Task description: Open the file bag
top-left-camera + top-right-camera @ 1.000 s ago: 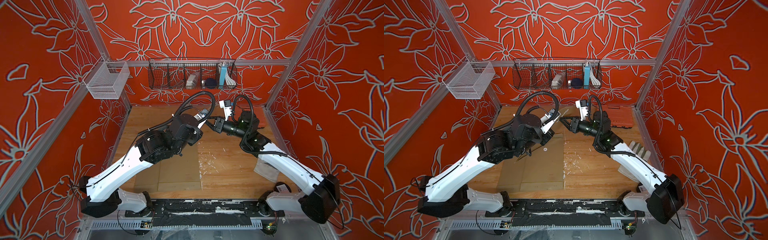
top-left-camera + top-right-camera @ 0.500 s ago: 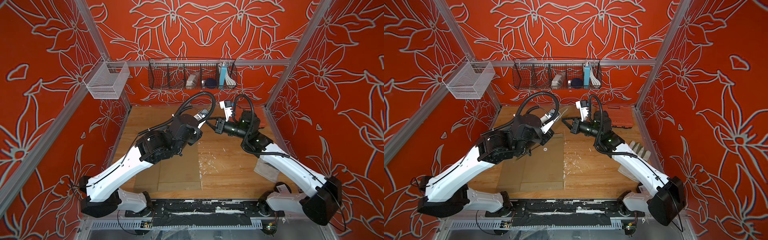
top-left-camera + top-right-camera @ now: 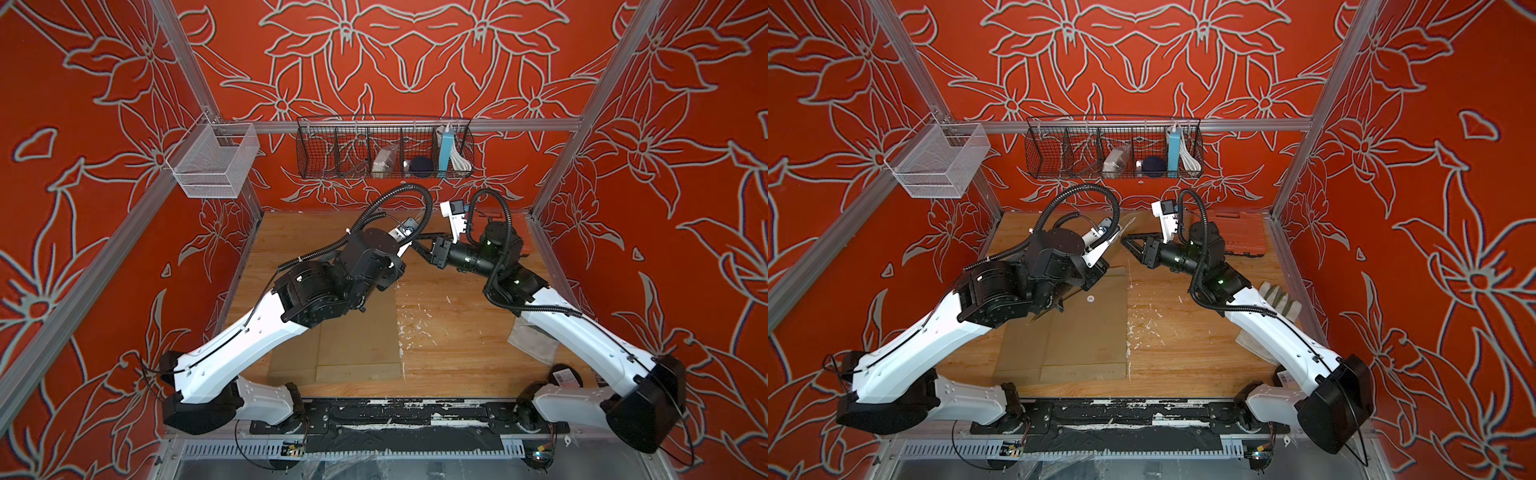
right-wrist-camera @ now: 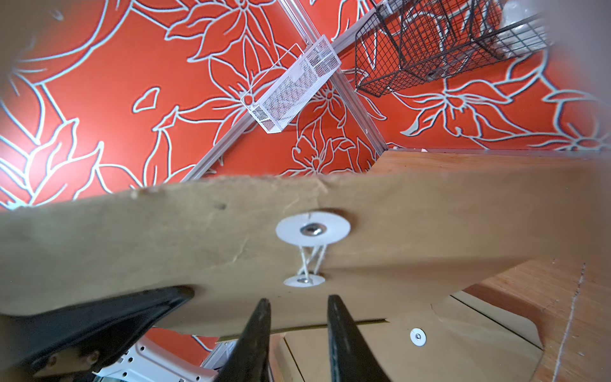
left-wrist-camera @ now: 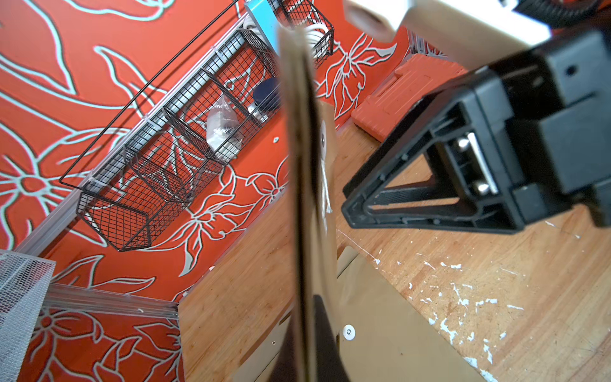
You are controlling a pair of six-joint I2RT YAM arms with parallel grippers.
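A brown paper file bag is lifted off the table and seen edge-on in the left wrist view. My left gripper is shut on its lower edge. One of its fingers shows in the right wrist view. The bag has two white buttons joined by a wound string. My right gripper is open, just short of the lower button, with nothing between its fingers. In a top view it points at the bag's raised corner.
More flat file bags lie on the wooden table under the left arm. An orange case sits at the back right, and a pale glove lies by the right arm. A black wire basket and a white mesh basket hang on the walls.
The right arm has shifted only slightly beside the held file bag. The left arm keeps its hold unchanged.
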